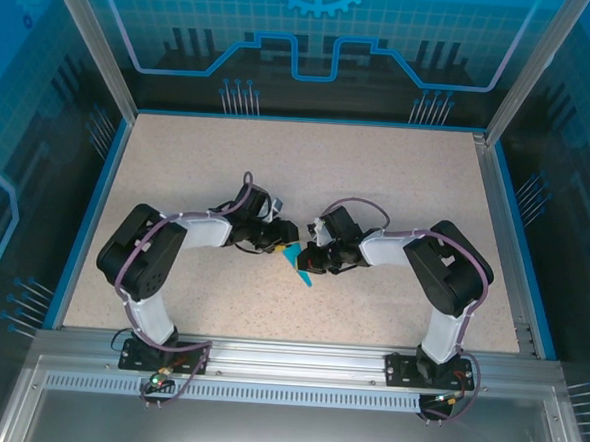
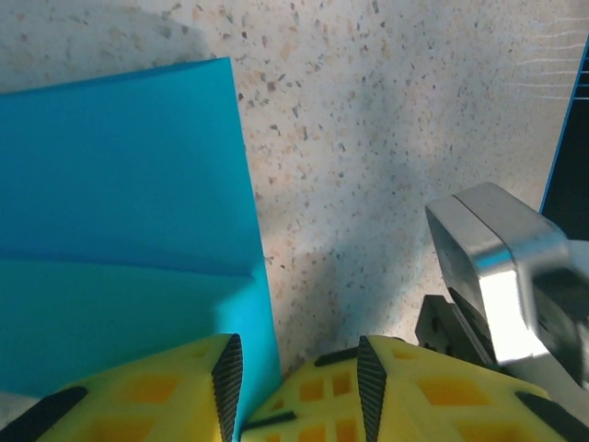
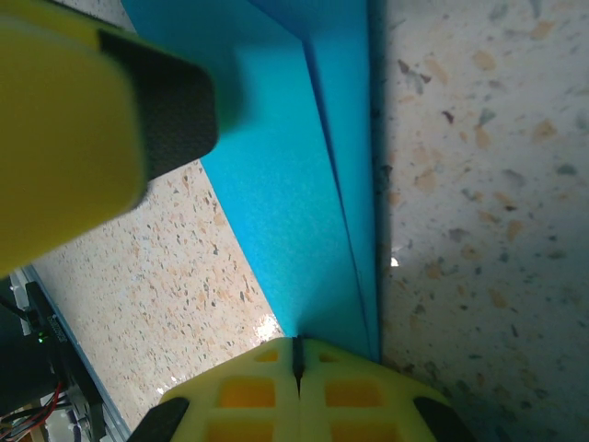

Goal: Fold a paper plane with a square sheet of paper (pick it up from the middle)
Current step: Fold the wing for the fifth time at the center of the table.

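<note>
- Cyan paper (image 1: 300, 268) lies mid-tabletop (image 1: 398, 177), between the two claws, nearer the front edge than the back.
- Top view: paper shows as a small narrow piece with its point aimed at the near side. Most of it is hidden under the claws.
- Both arms are bent inward, and the left claw (image 1: 276, 245) and right claw (image 1: 316, 260) meet over the paper, close together.
- Left wrist view: paper (image 2: 120, 230) is flat on the speckled tabletop (image 2: 386, 138) and fills the left half. One crease runs across it, with a lighter band below the crease.
- Left claw (image 2: 294, 354): the yellow fingers (image 2: 156, 396) stand narrowly apart, and the paper's right edge runs down into the gap. Can't tell if the pads touch it.
- A silver block (image 2: 497, 267) sits at right, just beside the left claw and above the tabletop.
- Right wrist view: paper (image 3: 294, 184) is folded, with layered edges running down to the fingers and one long edge straight along the bare tabletop (image 3: 479, 230).
- Right claw (image 3: 296, 364): fingers are pressed together with no gap, and the paper's layers run under the fingertips.
- A blurred yellow finger (image 3: 64, 138) with a black pad sits at upper left, over the paper's far part. It is too blurred to tell contact.
- Blue rim and metal frame edge the tabletop.
</note>
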You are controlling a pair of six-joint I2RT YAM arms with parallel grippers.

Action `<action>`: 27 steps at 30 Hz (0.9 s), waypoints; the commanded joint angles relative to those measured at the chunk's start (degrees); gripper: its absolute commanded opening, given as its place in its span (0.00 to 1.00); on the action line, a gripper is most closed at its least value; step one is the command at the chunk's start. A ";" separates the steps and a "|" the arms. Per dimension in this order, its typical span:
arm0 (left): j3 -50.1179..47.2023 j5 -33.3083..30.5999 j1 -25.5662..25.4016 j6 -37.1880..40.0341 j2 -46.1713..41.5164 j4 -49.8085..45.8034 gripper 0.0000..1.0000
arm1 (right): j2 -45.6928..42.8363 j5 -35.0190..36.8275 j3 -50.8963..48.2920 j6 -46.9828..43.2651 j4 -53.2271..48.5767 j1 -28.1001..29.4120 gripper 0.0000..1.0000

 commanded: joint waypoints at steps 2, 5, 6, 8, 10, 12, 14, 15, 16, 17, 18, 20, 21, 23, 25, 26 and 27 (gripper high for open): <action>1.59 -1.99 -0.23 0.91 3.48 1.42 0.39 | 3.97 4.28 -3.76 0.41 -10.27 0.58 0.01; 1.63 -3.11 0.28 1.56 4.38 1.02 0.39 | 4.66 4.30 -3.06 0.14 -11.31 0.75 0.00; 1.62 -3.33 0.58 1.91 4.49 0.72 0.39 | 4.81 4.44 -2.66 -0.06 -11.92 0.84 0.00; 1.61 -3.76 1.05 2.60 4.57 0.18 0.39 | 4.86 5.00 -1.99 -0.51 -13.34 0.86 0.00; 1.74 -3.24 2.02 2.90 4.76 0.14 0.39 | 4.36 5.41 -1.84 -0.56 -13.85 1.10 0.00; 2.22 -2.76 3.01 3.25 4.89 -0.53 0.39 | 4.06 5.72 -2.18 -0.57 -13.95 1.19 0.00; 2.55 -2.72 3.77 3.99 4.58 -1.32 0.40 | 4.01 5.90 -2.47 -0.64 -13.95 1.19 0.00; 2.66 -2.86 4.06 4.43 4.44 -1.89 0.40 | 4.10 5.82 -2.51 -0.64 -13.87 1.18 0.00; 2.84 -2.85 4.34 4.88 4.40 -2.37 0.40 | 4.23 5.68 -2.48 -0.73 -13.87 1.19 0.00; 3.09 -2.74 4.70 5.20 4.48 -2.80 0.40 | 4.28 5.54 -2.46 -0.82 -13.84 1.19 0.00; 3.08 -2.68 4.97 5.42 4.46 -2.98 0.40 | 4.32 5.50 -2.47 -0.95 -13.87 1.19 0.00; 3.17 -2.50 5.76 5.79 4.35 -3.07 0.41 | 4.51 5.45 -2.43 -1.08 -13.95 1.19 0.00; 3.43 -2.46 6.07 6.06 4.46 -3.30 0.41 | 4.57 5.43 -2.42 -1.08 -13.95 1.18 0.00; 4.36 -2.57 6.83 6.90 4.79 -4.64 0.41 | 4.63 5.23 -2.46 -1.08 -13.87 1.21 0.00; 4.50 -2.19 7.75 7.20 4.84 -4.67 0.41 | 4.58 5.31 -2.51 -1.03 -13.87 1.33 0.00; 4.72 -1.95 8.30 7.46 4.99 -4.79 0.41 | 4.59 5.15 -2.47 -0.91 -13.78 1.37 0.00; 5.16 -1.66 8.78 7.78 5.14 -5.28 0.42 | 4.59 5.10 -2.51 -0.86 -13.63 1.42 0.00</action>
